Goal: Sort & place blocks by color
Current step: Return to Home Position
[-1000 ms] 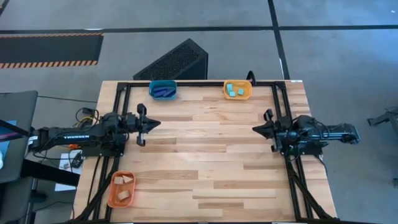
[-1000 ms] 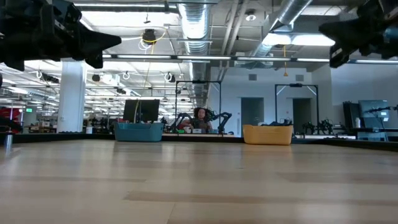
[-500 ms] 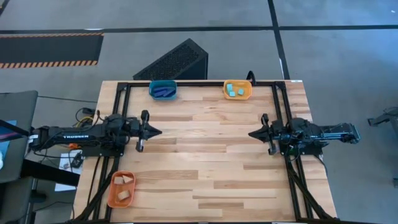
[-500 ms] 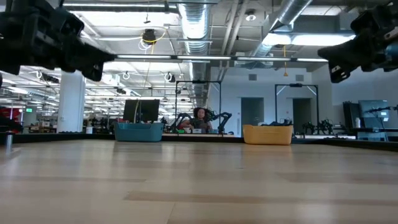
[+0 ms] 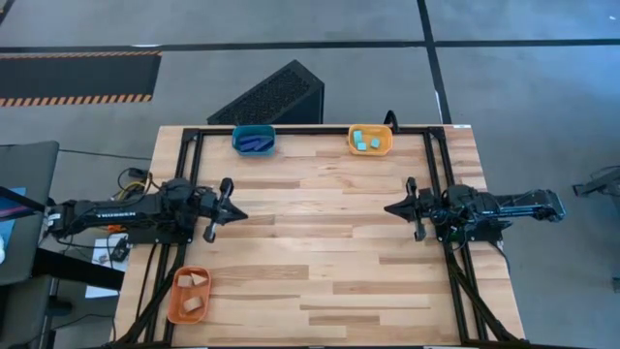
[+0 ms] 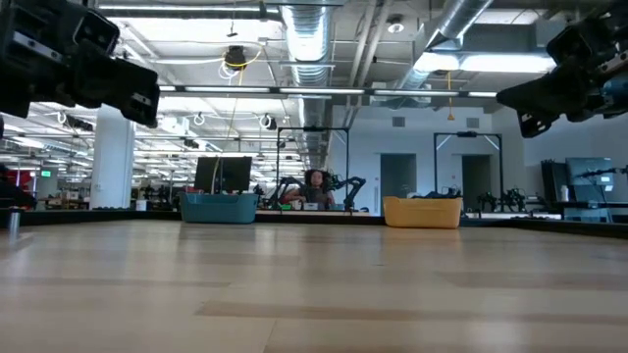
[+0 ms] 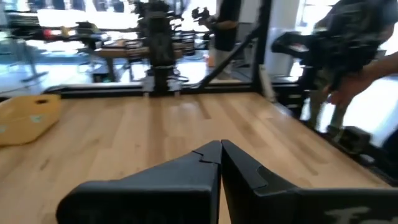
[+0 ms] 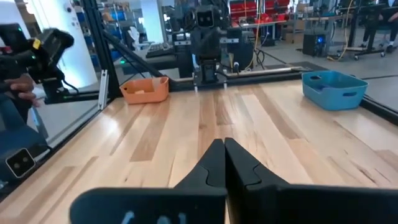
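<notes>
Dark blue bars (image 5: pixel 254 142) lie in the teal tray (image 5: pixel 238 133) at the table's far edge. Light cyan chunks (image 5: pixel 365 141) lie in the yellow tray (image 5: pixel 384 146) to its right. Pale tan pieces (image 5: pixel 192 291) lie in the orange tray (image 5: pixel 174 311) at the near left. My left gripper (image 5: pixel 238 213) is shut and empty above the table's left side; its closed fingers show in the left wrist view (image 7: pixel 220 151). My right gripper (image 5: pixel 389 207) is shut and empty above the right side; its closed fingers show in the right wrist view (image 8: pixel 223 148).
A black frame (image 5: pixel 310 129) runs around the wooden table top (image 5: pixel 320 242). The middle of the table lies bare between the two grippers. A dark slanted box (image 5: pixel 276 95) stands on the floor beyond the far edge.
My left gripper has moved toward the table's near edge. My right gripper has moved a little toward the table's middle and lowered slightly. Both have stayed shut.
</notes>
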